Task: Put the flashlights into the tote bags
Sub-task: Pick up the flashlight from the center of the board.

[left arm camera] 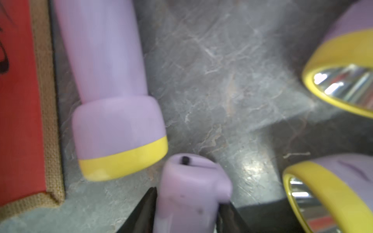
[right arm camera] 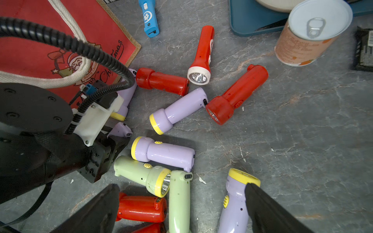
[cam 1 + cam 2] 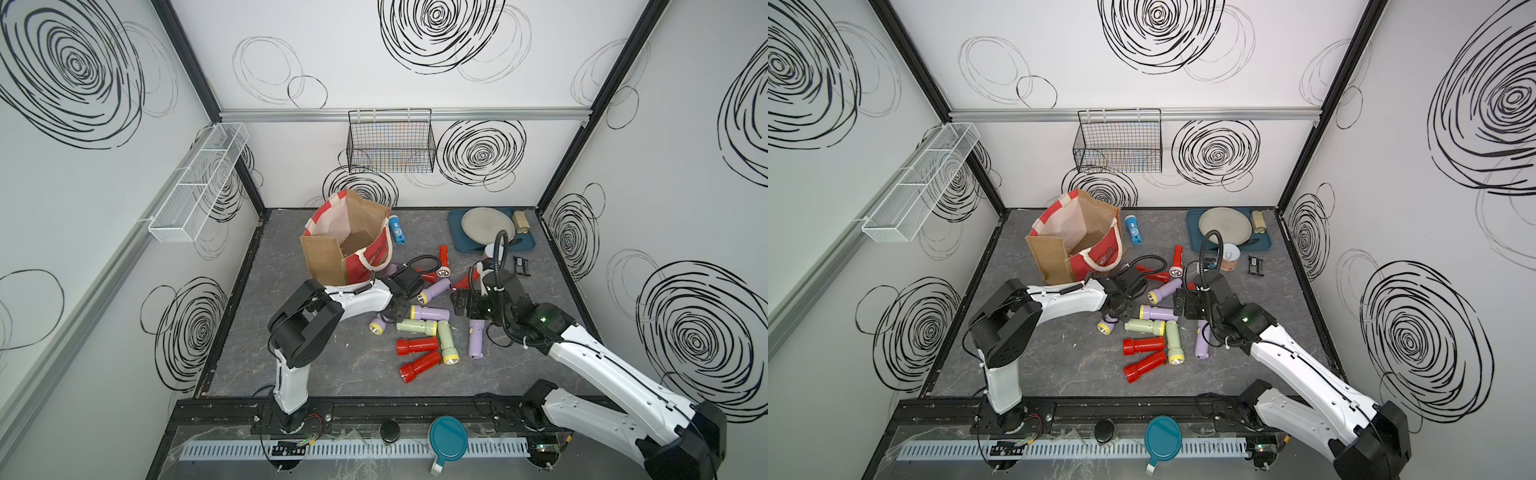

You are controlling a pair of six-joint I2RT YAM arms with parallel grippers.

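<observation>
The tote bag stands open at the back left, brown jute with red panels. Several flashlights lie on the table beside it: a blue one, red ones, pale green ones and lilac ones. My left gripper is down among them, its fingers pressed on both sides of the tail of a lilac flashlight. My right gripper hangs open above the pile with nothing between its fingers; a lilac flashlight lies by one finger.
A blue tray with a grey plate sits at the back right. A tan can and a small black item lie in front of it. A black wire basket hangs on the back wall.
</observation>
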